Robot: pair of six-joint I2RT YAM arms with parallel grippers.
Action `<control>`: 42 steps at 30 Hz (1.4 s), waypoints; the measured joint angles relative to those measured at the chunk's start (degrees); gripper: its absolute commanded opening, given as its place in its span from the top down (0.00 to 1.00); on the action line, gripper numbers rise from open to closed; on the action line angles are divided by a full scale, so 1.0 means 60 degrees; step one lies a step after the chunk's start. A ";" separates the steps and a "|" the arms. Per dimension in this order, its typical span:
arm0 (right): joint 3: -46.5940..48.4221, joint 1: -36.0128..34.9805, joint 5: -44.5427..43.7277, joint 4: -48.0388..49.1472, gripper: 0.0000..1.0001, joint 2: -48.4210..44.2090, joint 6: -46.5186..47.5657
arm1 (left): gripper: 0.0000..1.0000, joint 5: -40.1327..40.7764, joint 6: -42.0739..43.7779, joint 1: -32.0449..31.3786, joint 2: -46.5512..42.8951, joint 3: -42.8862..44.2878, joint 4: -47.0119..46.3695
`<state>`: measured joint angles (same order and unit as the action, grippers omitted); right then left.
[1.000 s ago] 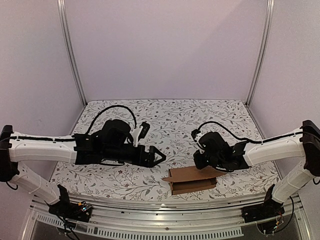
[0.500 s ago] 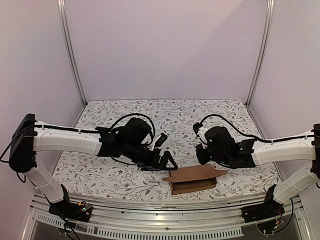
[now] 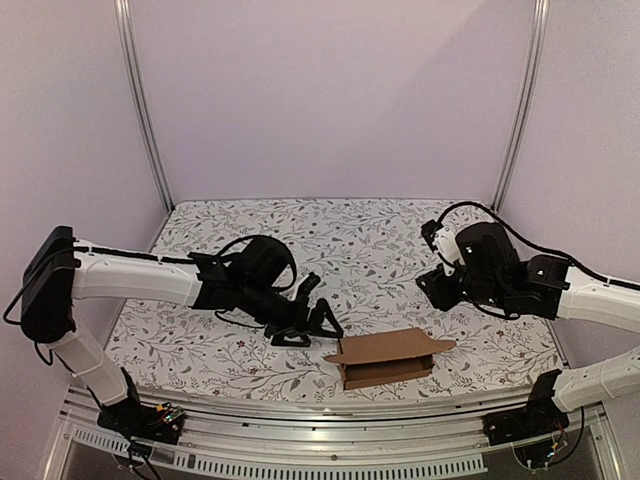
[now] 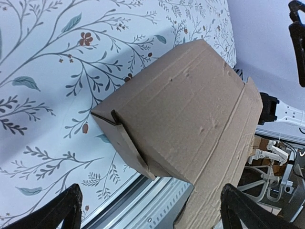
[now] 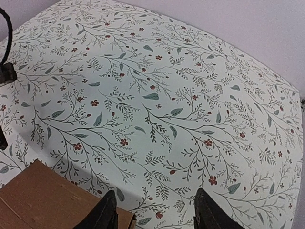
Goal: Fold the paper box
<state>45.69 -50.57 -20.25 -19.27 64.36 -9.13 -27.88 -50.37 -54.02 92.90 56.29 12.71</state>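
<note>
- Left gripper (image 3: 318,322) hangs low, fingers spread, just beside the paper box (image 3: 385,358) at the near edge.
- Right gripper (image 3: 436,285) is raised, released.
- Floral tablecloth (image 3: 350,230); pale walls.

I see the paper box (image 3: 385,358) as a slim, plain brown corrugated cardboard box, only partly folded into shape, lying flat close to the near edge of the desk, a little right of centre. Its top panel overhangs toward the right, and a tab sticks out at its left end.
</note>
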 measured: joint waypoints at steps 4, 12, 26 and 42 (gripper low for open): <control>0.0517 0.0572 0.0313 -0.1315 0.02 -0.0419 -0.0219 | 0.00 -0.0714 -0.0430 0.0368 0.0015 -0.0262 -0.0448; 0.1738 0.1319 0.2044 -0.3643 0.01 -0.0521 -0.0860 | 0.01 -0.1526 -0.1239 0.0550 0.0109 -0.0259 -0.1035; 0.2014 0.1891 0.5125 -0.5144 0.09 0.0342 -0.2648 | 0.21 -0.2630 -0.2506 0.0444 0.0860 0.0324 -0.1184; 0.0962 0.2127 0.6765 -0.4433 0.34 0.0674 -0.4269 | 0.34 -0.3111 -0.3442 -0.0026 0.1530 0.0368 -0.1570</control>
<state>51.46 -37.80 20.34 -45.87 68.40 -34.74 -46.54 -71.02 -54.17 102.08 58.50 3.29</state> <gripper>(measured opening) 0.663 0.684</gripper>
